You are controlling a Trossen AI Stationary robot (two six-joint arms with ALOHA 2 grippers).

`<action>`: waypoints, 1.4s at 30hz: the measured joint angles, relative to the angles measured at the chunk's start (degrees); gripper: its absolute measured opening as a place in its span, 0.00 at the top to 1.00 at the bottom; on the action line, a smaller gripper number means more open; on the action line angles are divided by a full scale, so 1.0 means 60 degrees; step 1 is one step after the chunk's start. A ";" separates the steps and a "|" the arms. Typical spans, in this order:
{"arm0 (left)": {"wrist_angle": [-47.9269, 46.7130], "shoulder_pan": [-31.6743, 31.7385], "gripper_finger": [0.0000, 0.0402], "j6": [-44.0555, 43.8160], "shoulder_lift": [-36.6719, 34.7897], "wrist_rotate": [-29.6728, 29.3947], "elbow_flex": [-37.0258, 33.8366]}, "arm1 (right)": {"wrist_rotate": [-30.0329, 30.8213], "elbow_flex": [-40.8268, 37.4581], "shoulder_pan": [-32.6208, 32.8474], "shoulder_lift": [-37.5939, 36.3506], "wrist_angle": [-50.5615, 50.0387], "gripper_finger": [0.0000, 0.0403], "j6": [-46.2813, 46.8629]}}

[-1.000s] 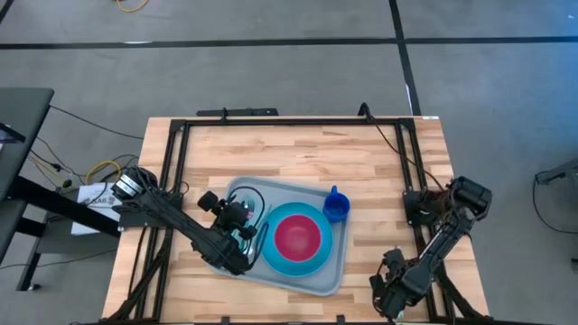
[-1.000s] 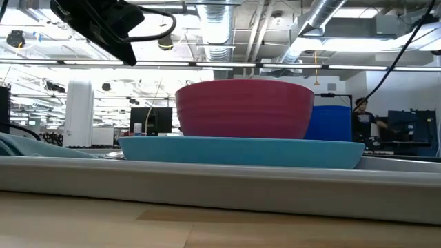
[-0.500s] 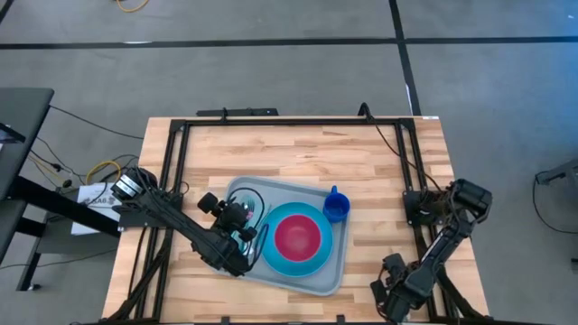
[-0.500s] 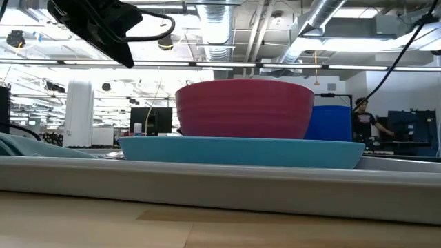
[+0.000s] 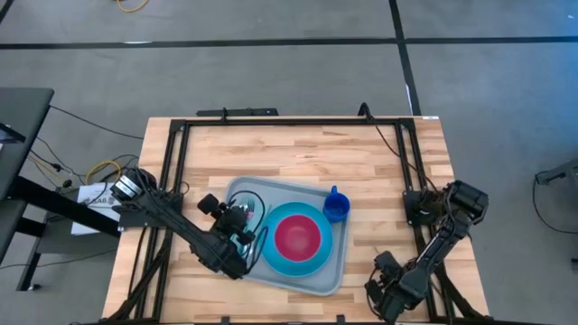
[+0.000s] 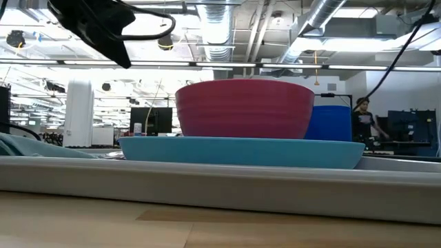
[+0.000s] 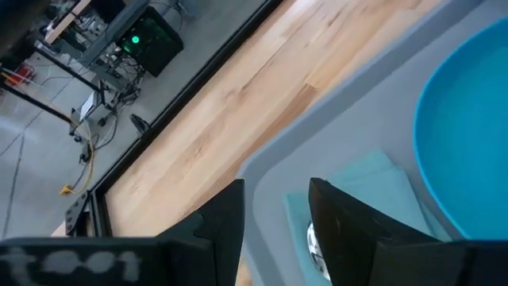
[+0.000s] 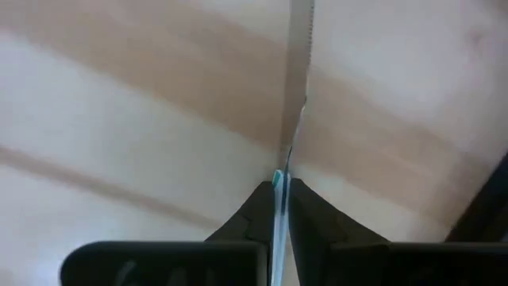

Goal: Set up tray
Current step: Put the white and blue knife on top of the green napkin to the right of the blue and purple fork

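Observation:
The grey-blue tray (image 5: 271, 191) lies in the middle of the wooden table. On it stands a bright blue plate (image 5: 271, 255) with a red bowl (image 5: 298, 236) in it. A light-teal napkin (image 7: 365, 183) with a shiny utensil (image 7: 315, 238) on it lies beside the plate. My left gripper (image 7: 275, 214) hangs open above the tray's far left corner (image 7: 262, 171), well clear of it in the low view (image 6: 103, 34). My right gripper (image 5: 381, 278) points down near the table's near right corner. It is shut on a thin silvery knife (image 8: 295, 87). My right gripper pinches the knife between its two fingers at a teal part (image 8: 278, 179) of it, seen edge-on. The fingers come from above, pointing down. The silvery length runs away from the fingers over the wood; whether it is lifted I cannot tell.
A blue cup (image 5: 336, 208) stands at the tray's far right corner. A black frame (image 5: 176, 181) runs along the table's left, far and right edges. Bare wood lies between the tray and the right arm. A person (image 6: 362, 117) shows far off in the room.
My right gripper has rolled at the wrist near the table's near right corner. The left arm, the tray and what stands on it have kept still.

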 joint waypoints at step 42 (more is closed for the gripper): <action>0.0399 -0.2054 0.67 -0.1603 0.0000 0.1303 0.0007 | 0.0807 0.1583 -0.3202 -0.0002 -0.3426 0.63 -0.7170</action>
